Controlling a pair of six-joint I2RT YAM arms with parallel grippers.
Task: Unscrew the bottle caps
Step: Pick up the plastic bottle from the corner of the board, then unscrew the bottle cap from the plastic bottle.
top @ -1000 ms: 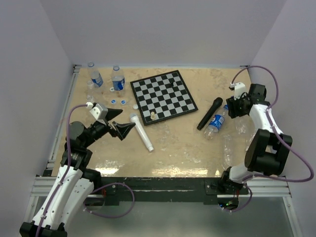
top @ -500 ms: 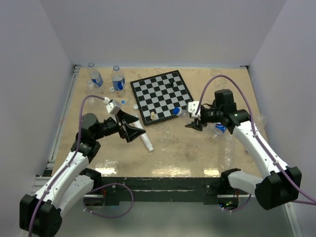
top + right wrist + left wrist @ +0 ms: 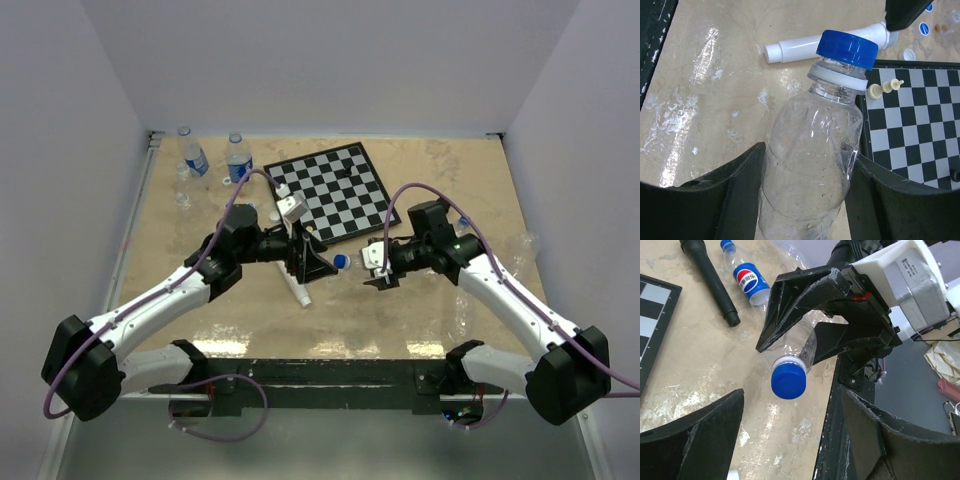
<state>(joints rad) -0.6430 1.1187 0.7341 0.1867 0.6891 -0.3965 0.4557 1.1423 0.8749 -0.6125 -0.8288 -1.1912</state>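
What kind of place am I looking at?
Likely a robotics lab test cell: two white-and-black robot arms bolted along a tan tabletop, plain white walls boxing it in, and props like a black-and-white chessboard and a clear plastic blue-capped bottle.

From high behind the rig I look down on the whole table (image 3: 420, 305). My two wrist views sit close, facing each other across the blue-capped bottle (image 3: 801, 345), mid-frame in both.
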